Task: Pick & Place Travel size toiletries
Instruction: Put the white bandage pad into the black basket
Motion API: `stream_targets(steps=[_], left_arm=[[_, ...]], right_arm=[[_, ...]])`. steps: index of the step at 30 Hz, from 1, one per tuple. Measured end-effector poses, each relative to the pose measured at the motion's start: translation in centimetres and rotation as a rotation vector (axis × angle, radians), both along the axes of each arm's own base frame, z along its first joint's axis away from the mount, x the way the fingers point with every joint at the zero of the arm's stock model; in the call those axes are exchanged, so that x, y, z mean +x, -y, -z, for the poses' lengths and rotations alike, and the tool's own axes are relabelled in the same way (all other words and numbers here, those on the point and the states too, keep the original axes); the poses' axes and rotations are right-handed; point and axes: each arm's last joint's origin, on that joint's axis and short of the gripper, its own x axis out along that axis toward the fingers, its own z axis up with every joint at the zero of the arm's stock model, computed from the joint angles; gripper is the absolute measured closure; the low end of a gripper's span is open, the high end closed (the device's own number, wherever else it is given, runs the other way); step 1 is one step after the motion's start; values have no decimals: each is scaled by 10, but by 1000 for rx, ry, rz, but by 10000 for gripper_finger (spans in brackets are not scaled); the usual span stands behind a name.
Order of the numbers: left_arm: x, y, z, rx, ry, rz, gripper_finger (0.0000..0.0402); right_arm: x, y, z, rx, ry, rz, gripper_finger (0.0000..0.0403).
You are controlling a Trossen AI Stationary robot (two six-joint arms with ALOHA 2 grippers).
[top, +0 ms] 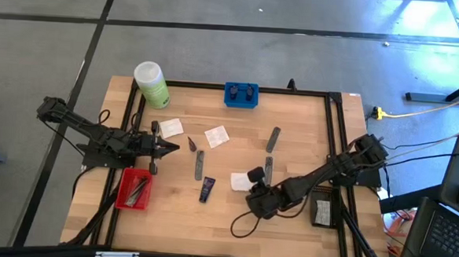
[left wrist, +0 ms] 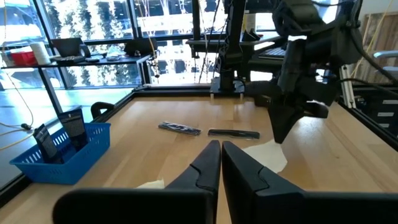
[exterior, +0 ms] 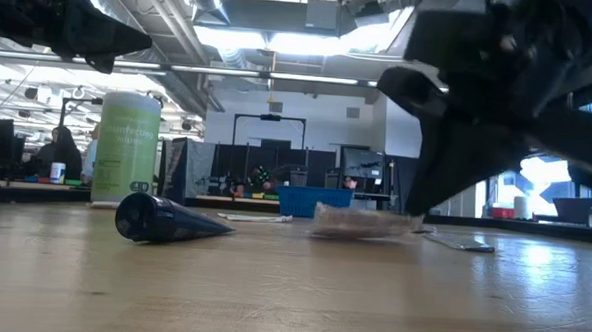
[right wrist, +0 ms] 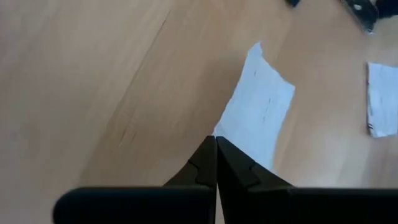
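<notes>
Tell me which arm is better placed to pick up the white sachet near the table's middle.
Probably the right. The right gripper has its jaws shut with their tips at the white sachet. The left gripper also has its jaws shut but sits farther off, near the dark cone.

From above, the right pincer [top: 256, 177] covered one edge of a white sachet [top: 240, 181]. What lay in the red tray [top: 134, 189] was too small to name. In the low view, the dark arm [exterior: 499, 105] ran off the picture's top and hid the desk [exterior: 291, 286] behind it.
</notes>
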Motion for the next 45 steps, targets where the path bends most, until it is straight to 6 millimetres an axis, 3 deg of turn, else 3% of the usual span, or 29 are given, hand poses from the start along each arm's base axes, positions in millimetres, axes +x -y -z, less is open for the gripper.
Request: stream_targets(steps=[12,24,35,42,45], left_arm=[[0,0,0,0,0,0,391],[0,0,0,0,0,0,389],[0,0,0,0,0,0,386],[0,0,0,0,0,0,390],[0,0,0,0,0,0,390]], right_arm=[[-3,-7,-31,61,-144,160,402],[-27,-22,-44,111,-303,329,402],[-60,-26,-48,60,-474,595,403],[-63,-35,-47,97,-390,681,397],[-57,-41,-43,161,-351,615,376]])
